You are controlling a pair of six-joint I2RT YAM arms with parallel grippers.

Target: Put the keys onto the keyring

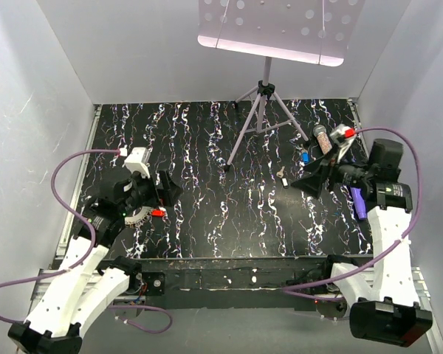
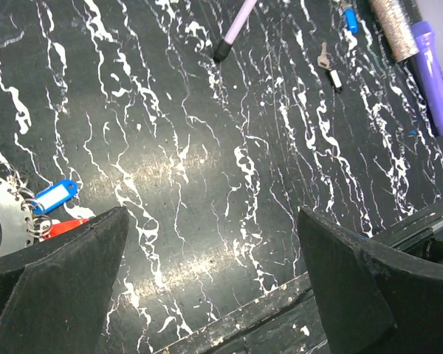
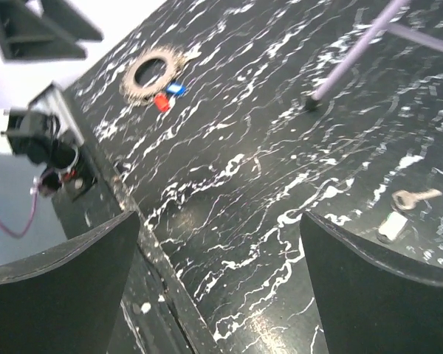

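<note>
Two hands are held w/ fingers wide apart, nothing gripped. The keyring (image 1: 139, 216) lies on the table (image 1: 229, 221) just beside the left hand (image 1: 151, 193). The silver key (image 1: 281, 177) lies well apart from it, over on the right side, just left of the right hand (image 1: 319, 179), long axis approx. near-to-far, w/ a blue-headed key (image 1: 305, 156) just beyond. The right arm is judged the nearer for pickup.

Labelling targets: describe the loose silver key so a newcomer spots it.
Start at the tripod on the black marbled table. Between its front foot and the right tool lies the silver key. It alone has a white tag; the blue tag and red tag lie by the keyring.
</note>
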